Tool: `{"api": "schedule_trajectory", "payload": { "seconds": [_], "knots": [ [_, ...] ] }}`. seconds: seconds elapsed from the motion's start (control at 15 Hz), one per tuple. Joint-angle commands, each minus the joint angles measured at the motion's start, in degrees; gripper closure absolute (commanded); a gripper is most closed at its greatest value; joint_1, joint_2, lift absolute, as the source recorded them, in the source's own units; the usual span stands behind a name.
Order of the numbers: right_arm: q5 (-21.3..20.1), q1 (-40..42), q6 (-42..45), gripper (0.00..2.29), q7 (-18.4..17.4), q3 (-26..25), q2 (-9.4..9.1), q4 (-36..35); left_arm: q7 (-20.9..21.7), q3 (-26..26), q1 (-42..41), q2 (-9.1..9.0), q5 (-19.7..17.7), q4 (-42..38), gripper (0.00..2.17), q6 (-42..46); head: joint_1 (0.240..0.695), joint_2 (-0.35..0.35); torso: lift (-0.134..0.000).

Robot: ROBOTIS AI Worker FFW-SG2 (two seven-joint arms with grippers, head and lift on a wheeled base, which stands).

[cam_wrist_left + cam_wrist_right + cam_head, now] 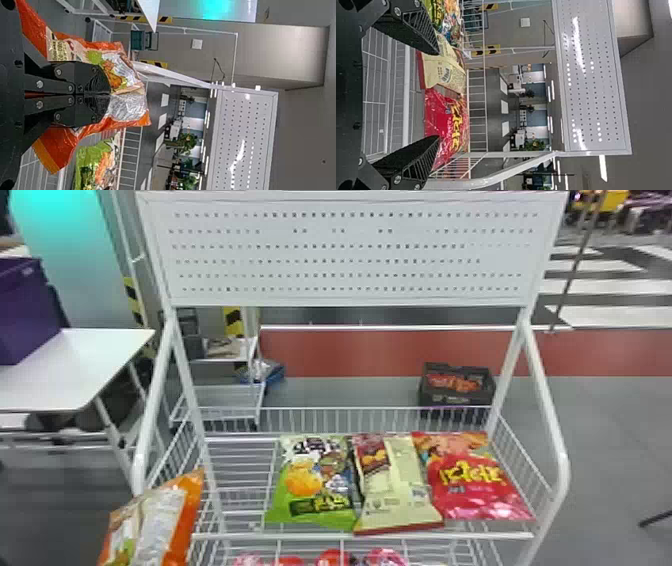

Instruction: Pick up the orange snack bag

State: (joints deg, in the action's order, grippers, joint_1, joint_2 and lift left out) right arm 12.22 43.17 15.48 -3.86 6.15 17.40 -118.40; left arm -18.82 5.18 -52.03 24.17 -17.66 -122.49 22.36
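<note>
The orange snack bag (186, 517) is at the lower left in the head view, held up beside the left post of the white rack. In the left wrist view my left gripper (109, 94) is shut on the orange bag (63, 143), whose crinkled foil bulges out on both sides of the fingers. My right gripper (440, 95) stands open in the right wrist view, nothing between its fingertips, facing the rack's bags.
On the wire shelf (240, 470) lie a green bag (320, 485), a cream bag (397, 490) and a red bag (475, 485). Red packages (334, 558) sit on the tier below. A white table (75, 365) stands at left.
</note>
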Motion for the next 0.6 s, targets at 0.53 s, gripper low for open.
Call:
{"api": "schedule_trajectory", "payload": {
  "seconds": [0.53],
  "knots": [
    [0.0, 0.2, 0.0, 0.14, 0.0, 0.0, 0.0, -0.3, 0.4, 0.0, 0.1, 0.0, 0.0, 0.1, 1.38, 0.4, 0.499, 0.0, 0.0]
  ]
}}
